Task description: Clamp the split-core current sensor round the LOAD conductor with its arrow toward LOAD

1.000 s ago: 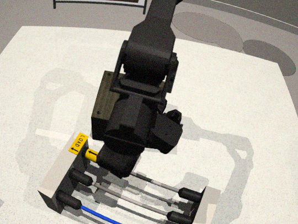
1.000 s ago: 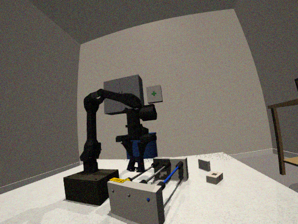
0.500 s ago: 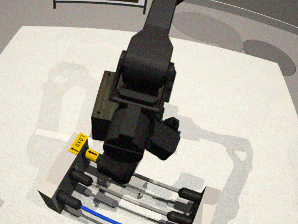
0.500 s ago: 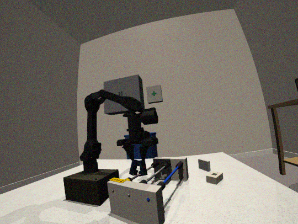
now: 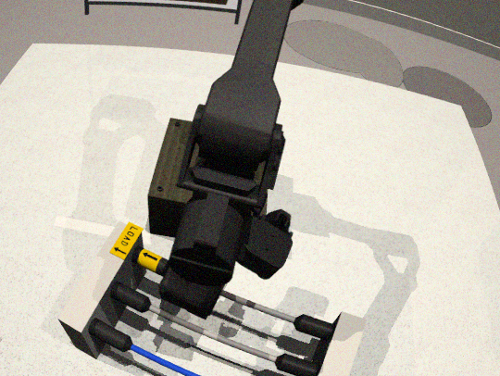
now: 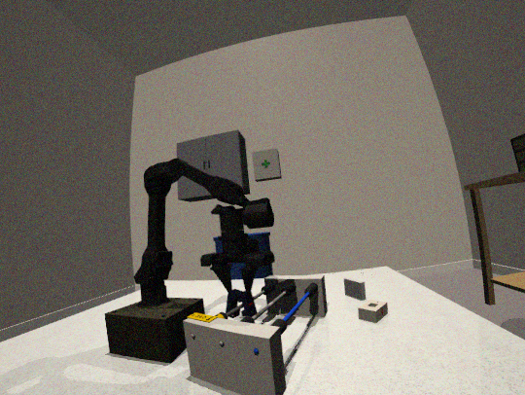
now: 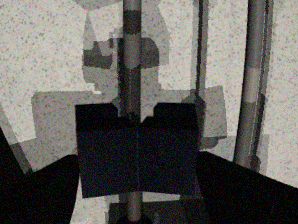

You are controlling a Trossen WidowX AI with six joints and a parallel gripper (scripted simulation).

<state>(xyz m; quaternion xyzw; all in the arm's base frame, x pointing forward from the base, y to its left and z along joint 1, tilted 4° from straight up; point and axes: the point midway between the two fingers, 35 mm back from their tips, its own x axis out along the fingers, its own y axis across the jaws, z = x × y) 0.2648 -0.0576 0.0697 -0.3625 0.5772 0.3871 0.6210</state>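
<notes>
The sensor [image 7: 110, 160] [image 6: 249, 305] is a dark blue-black body. My gripper [image 7: 138, 163] [image 6: 241, 298] is shut on it, one finger on each side. In the wrist view a seam runs down its middle, with a notch at its upper edge. The LOAD conductor [image 5: 273, 312] [image 7: 132, 50] comes out beyond both ends of the sensor; its crossing is hidden by the body. The sensor's arrow and latch are not visible, so I cannot tell whether it is latched. The yellow LOAD marker [image 5: 126, 241] [image 6: 201, 317] and a yellow arrow sleeve [image 5: 149, 260] are at the conductor's near end.
A second grey conductor [image 5: 222, 337] [image 7: 253, 50] and a blue conductor [image 5: 159, 359] [image 6: 297, 309] run alongside. The near end block [image 6: 233, 355] and far end block [image 6: 318, 297] hold them. A small holed block [image 6: 373, 313] and a grey plate [image 6: 354, 289] stand beyond.
</notes>
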